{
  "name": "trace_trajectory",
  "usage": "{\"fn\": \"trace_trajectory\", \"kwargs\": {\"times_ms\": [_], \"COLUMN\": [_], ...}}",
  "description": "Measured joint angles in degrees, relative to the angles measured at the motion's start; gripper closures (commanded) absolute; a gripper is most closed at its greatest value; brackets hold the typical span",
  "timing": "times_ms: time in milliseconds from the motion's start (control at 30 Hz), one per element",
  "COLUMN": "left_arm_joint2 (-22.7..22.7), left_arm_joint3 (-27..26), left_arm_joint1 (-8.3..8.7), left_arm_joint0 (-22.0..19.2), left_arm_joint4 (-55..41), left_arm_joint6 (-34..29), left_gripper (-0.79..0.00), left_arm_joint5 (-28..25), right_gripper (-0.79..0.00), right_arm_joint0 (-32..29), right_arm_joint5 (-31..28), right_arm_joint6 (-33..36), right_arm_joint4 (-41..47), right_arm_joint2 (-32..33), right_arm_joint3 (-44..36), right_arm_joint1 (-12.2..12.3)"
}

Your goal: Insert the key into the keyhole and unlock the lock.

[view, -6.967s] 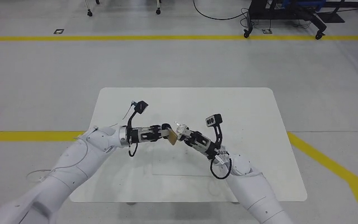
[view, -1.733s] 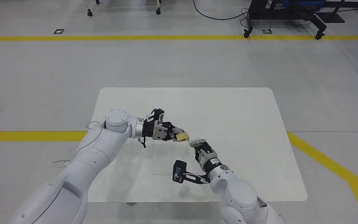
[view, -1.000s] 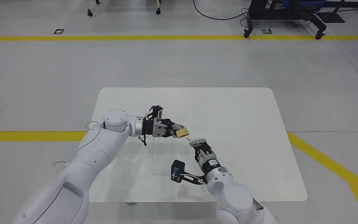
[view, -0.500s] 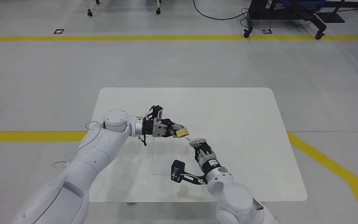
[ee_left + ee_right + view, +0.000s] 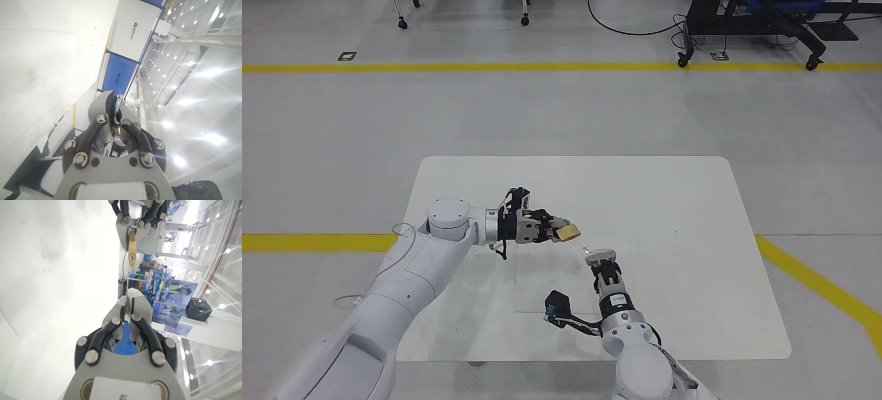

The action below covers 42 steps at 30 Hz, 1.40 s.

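While the right pincer is clenched on the small thin metal key, held edge-on between its fingertips, the oblong brass padlock lies ahead of it and apart, with open air between them. The padlock's end face, bearing the round keyhole, is turned toward the right pincer. Its long axis runs out from the left pincer, which grasps it at the shackle end above the white bench. From above, that axis lies across the robot's front, while the right pincer points away from the body: judged not yet in line. The coming move calls for squaring the key to the padlock's axis, then closing the gap
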Motion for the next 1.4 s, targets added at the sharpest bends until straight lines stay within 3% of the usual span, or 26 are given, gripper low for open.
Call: {"fn": "trace_trajectory", "kwargs": {"times_ms": [367, 867, 1033, 1167, 1400], "left_arm_joint2": [-1.3, -3.0, -3.9, -5.6, -5.9], "left_arm_joint3": [-3.4, -5.6, -5.1, -5.0, -5.2], "left_arm_joint1": [0.43, 0.48, 0.5, 0.8, 0.85], "left_arm_joint0": [1.5, 2.9, 2.9, 2.8, 2.9], "left_arm_joint4": [2.9, 3.8, 3.4, 2.7, 2.5], "left_arm_joint6": [2.1, 1.6, 1.0, 0.2, -0.2], "left_gripper": [0.0, 0.0, 0.0, 0.0, 0.0], "left_arm_joint5": [1.9, 3.2, 3.2, 0.8, 0.2], "right_gripper": [0.0, 0.0, 0.0, 0.0, 0.0], "right_arm_joint0": [2.8, 3.5, 2.9, 1.6, 1.6], "right_arm_joint5": [-0.4, -1.3, -0.5, 0.0, -0.1], "right_arm_joint6": [2.7, 2.6, 1.1, -4.2, -3.3], "right_arm_joint4": [-1.4, -2.2, -2.5, -4.0, -3.9], "right_arm_joint2": [-4.3, -3.8, -2.6, -1.4, -1.4], "right_arm_joint3": [3.5, 5.7, 4.7, 2.4, 2.5], "right_arm_joint1": [-2.7, -4.9, -5.1, -4.6, -4.6]}}
